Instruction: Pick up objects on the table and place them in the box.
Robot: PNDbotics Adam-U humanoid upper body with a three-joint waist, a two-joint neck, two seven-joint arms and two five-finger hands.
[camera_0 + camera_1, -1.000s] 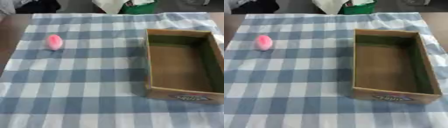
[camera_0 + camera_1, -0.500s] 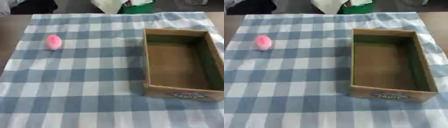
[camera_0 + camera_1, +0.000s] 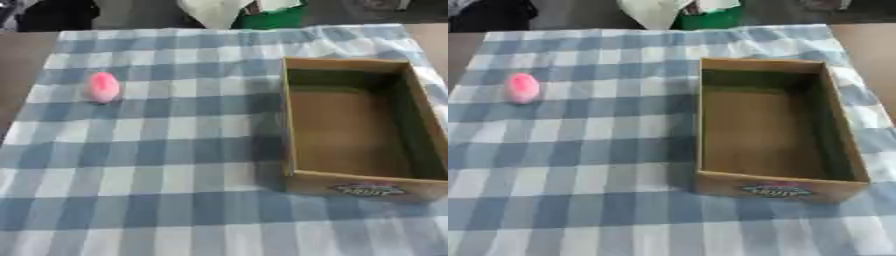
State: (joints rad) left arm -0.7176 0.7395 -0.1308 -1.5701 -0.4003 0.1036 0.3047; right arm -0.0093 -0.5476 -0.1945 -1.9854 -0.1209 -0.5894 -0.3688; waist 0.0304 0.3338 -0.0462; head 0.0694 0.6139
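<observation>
Pink object (image 3: 102, 87) (small, rounded, egg-like) lies on checked cloth (image 3: 175, 150), well left of open cardboard box (image 3: 773, 131); no hands visible.

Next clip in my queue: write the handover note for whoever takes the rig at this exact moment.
Hands: neither the left nor the right shows in either eye view.
Things: one pink object, rounded, lies on the checked cloth toward the far left. The cardboard box stands open on the right side of the cloth, and nothing shows inside it.
Done: nothing placed yet.
Left: pick up the pink object and put it in the box. No other loose item shows on the cloth.
</observation>
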